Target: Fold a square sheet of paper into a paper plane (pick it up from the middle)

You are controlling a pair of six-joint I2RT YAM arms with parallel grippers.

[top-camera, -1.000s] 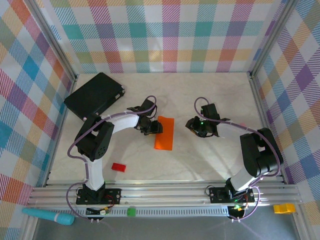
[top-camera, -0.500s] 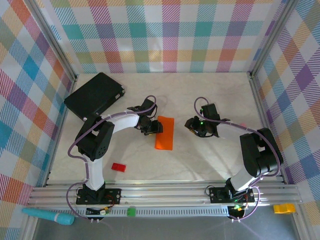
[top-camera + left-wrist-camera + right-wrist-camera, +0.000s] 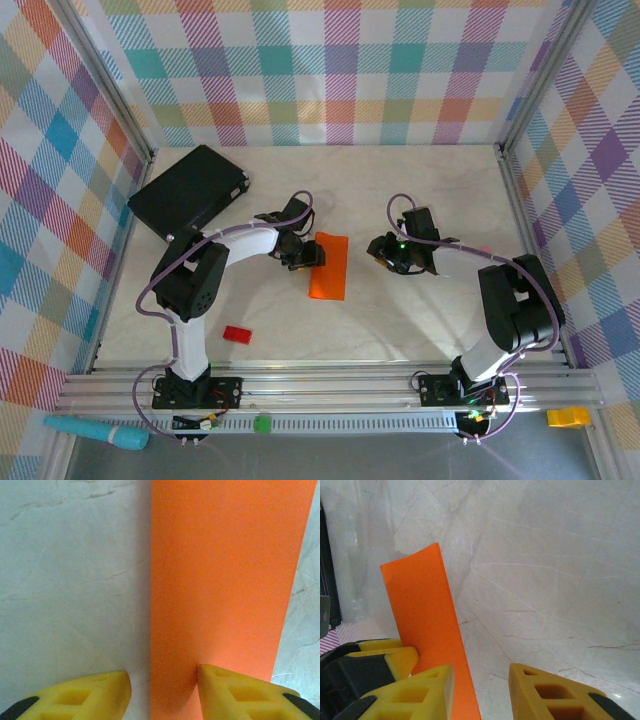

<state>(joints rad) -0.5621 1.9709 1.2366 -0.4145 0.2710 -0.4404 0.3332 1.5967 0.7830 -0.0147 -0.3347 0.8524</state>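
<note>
The sheet of paper (image 3: pixel 328 268) is thin, smooth and bright orange, a long strip with straight edges, lying flat on the pale, marble-looking tabletop (image 3: pixel 400 320) just left of the middle of the top view. The left fingers (image 3: pixel 240 692) are chunky yellow wedges standing apart and grasping nothing. At the bottom of the left wrist view, one tip rests on the paper and the other on bare tabletop beside its long edge. The right fingers (image 3: pixel 545 690), yellow too, stand apart with nothing between them, off to the paper's right in the top view.
</note>
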